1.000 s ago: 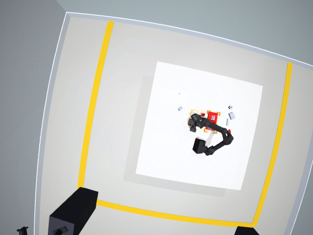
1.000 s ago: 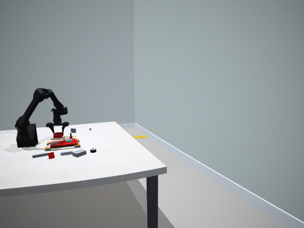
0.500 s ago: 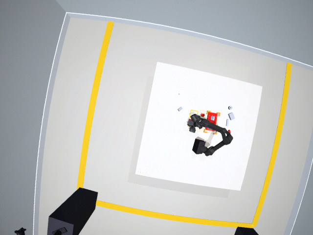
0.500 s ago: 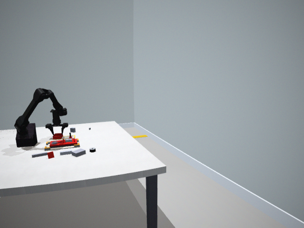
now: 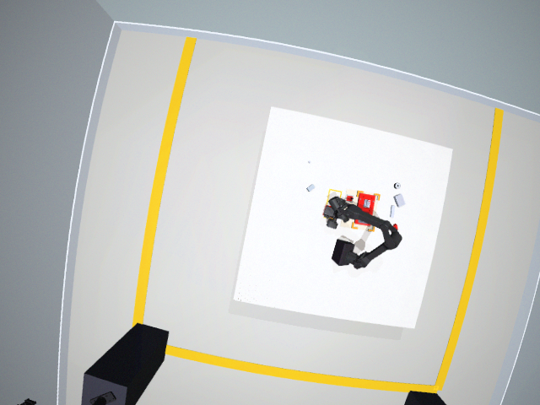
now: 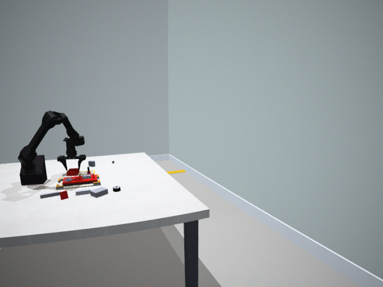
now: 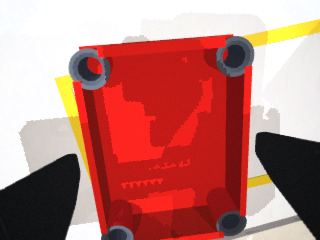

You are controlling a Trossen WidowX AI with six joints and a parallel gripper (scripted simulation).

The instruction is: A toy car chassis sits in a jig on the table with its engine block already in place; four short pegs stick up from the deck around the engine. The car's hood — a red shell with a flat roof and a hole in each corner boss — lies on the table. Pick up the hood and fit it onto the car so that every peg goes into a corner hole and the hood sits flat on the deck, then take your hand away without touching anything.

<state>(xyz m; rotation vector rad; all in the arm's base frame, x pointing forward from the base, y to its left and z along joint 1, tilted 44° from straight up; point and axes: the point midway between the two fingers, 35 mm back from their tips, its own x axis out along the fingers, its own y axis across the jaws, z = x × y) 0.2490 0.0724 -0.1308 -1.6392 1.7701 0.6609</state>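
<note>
The red hood [image 6: 73,171] [image 7: 165,110] is upside down, its open side and grey-ringed corner holes facing up to the wrist camera. It is at the yellow outline [image 5: 335,190] [image 7: 285,34], on or just above the table; which is not clear. My gripper [image 6: 73,170] [image 7: 169,152] is open around it, with a visible gap between each finger and the hood's side walls. The red chassis [image 5: 361,203] [image 6: 80,181] sits in the jig beside them, with the grey engine block [image 5: 367,203] [image 6: 86,177] on its deck. The arm covers part of the chassis in the top view.
Past the chassis lie a grey block [image 5: 399,200] [image 6: 99,192], a grey bar [image 5: 392,211] [image 6: 82,192], a black wheel [image 5: 396,186] [image 6: 116,188] and a red block [image 6: 64,195]. A small grey block [image 5: 310,187] [image 6: 91,163] lies beyond the hood.
</note>
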